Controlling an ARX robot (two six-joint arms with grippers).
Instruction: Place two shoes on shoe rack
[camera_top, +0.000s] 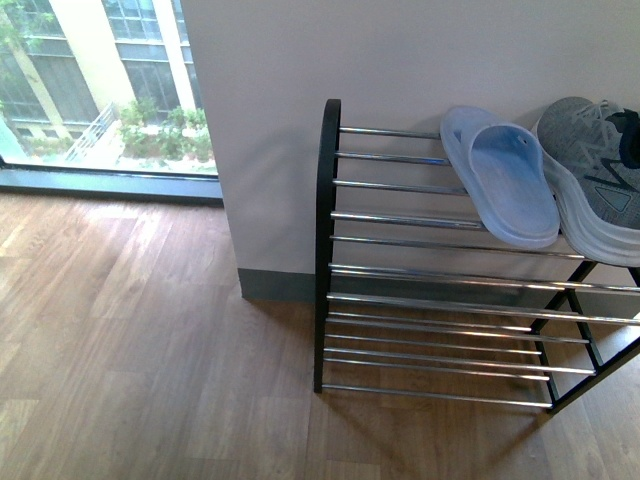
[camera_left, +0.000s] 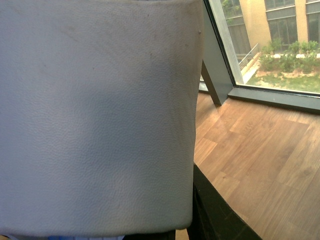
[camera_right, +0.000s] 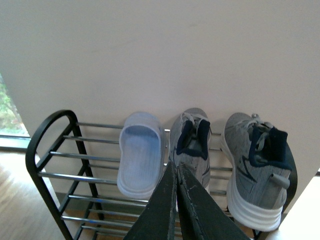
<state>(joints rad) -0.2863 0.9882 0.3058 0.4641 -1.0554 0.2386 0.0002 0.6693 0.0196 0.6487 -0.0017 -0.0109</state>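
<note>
White wall (camera_top: 400, 60) fills the back of the scene, wood floor (camera_top: 130, 340) runs in front of it, window (camera_top: 100, 80) far left with buildings and greenery outside; shoe rack (camera_top: 327, 240) stands against the wall, black rounded end frame on its left, chrome rods as shelves on several tiers; top tier holds three shoes side by side in the right wrist view: pale blue slide (camera_right: 140, 155) leftmost, grey sneaker (camera_right: 192, 145) just right of it, second grey sneaker (camera_right: 257, 165) at the right end with thick white sole showing; both sneakers have navy collars; front view catches only the slide (camera_top: 505, 175) and one sneaker (camera_top: 595, 170), touching or nearly so, heels overhanging the near rod; lower tiers bare; right gripper (camera_right: 176, 200) sits in front of the middle sneaker, dark fingers pressed together, nothing between them; left wrist view mostly blocked by a pale textured panel (camera_left: 95, 115), floor and window beside it; left gripper partly hidden behind the panel, its jaws shut.
</note>
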